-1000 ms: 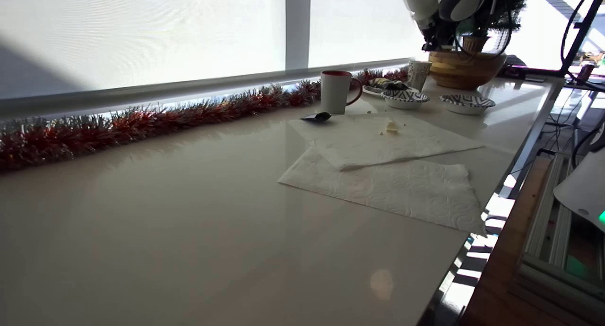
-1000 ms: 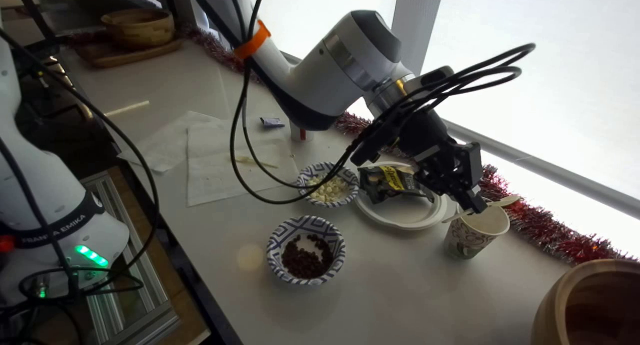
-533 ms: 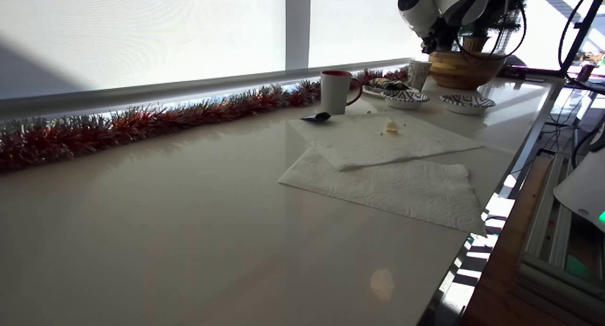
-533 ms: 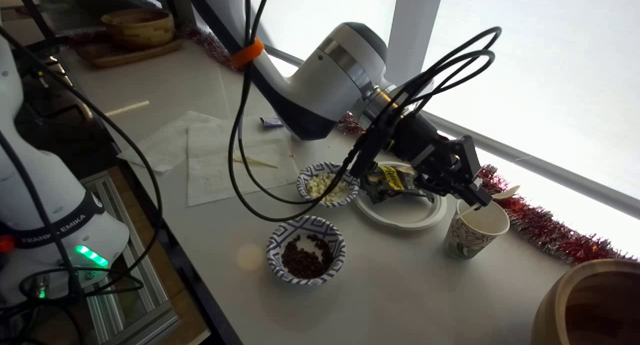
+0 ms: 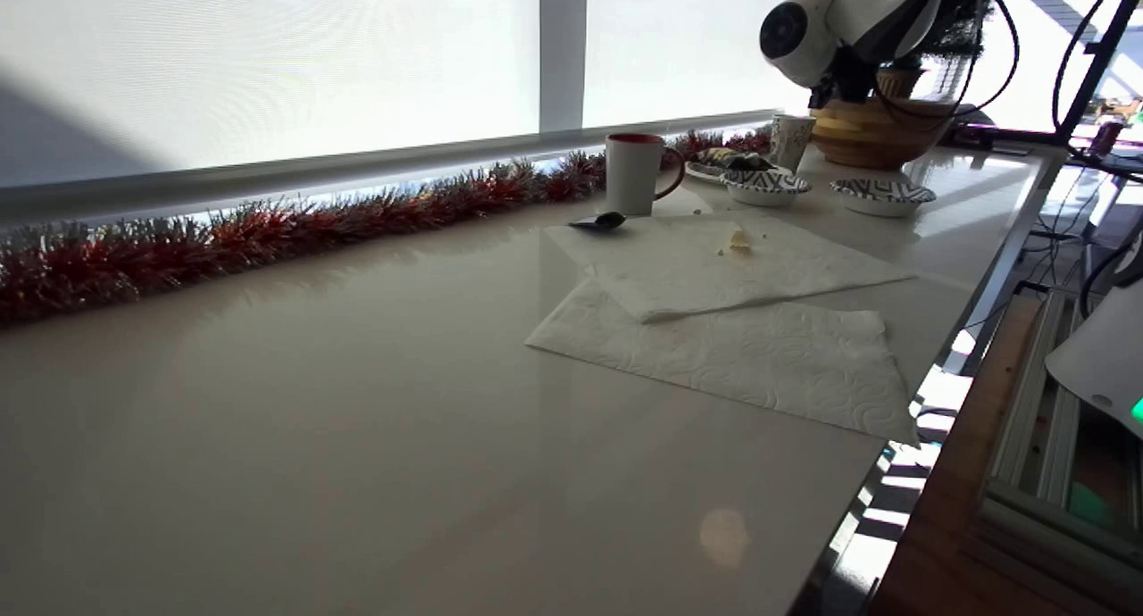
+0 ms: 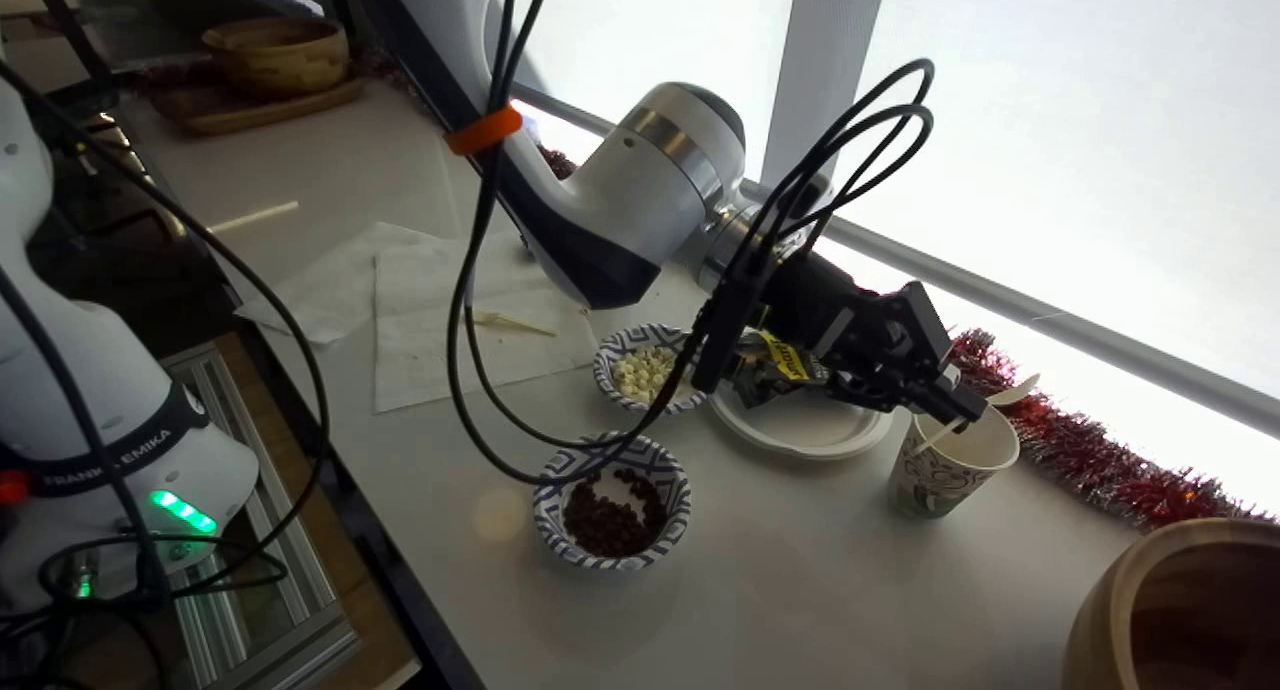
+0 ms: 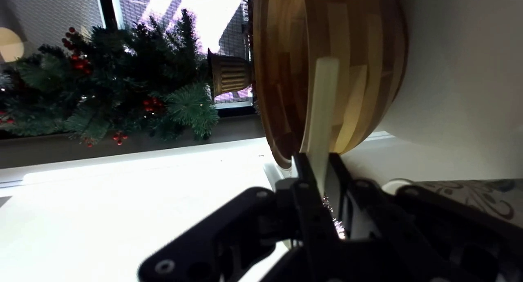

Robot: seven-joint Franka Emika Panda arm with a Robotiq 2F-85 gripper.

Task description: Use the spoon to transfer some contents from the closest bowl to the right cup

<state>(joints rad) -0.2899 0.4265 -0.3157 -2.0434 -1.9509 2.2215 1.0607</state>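
My gripper [image 6: 968, 408] is shut on the pale spoon [image 6: 1015, 392], just above the rim of the patterned paper cup [image 6: 950, 475], which is the right cup. The spoon lies slanted across the cup's mouth, its wide end past the window-side rim and its handle end on the near side. Whether it carries anything cannot be told. The wrist view shows the spoon's handle [image 7: 322, 106] between the fingers, with part of the cup [image 7: 474, 198] at the right edge. The closest bowl [image 6: 550, 515], blue-white patterned, holds dark brown pieces and stands well away from the gripper.
Another patterned bowl [image 6: 605, 370] holds white pieces, beside a plate [image 6: 800, 445] with a dark pouch [image 6: 775, 375]. A large wooden bowl [image 6: 1085, 630] stands near the cup. Red tinsel [image 6: 1110, 460] runs along the window. A mug [image 5: 629, 174] sits by paper towels [image 5: 750, 357].
The forearm and wrist have swung lower and away from the window in an exterior view, the cables with them. The spoon has shifted slightly and slants more steeply over the cup. The gripper stays shut.
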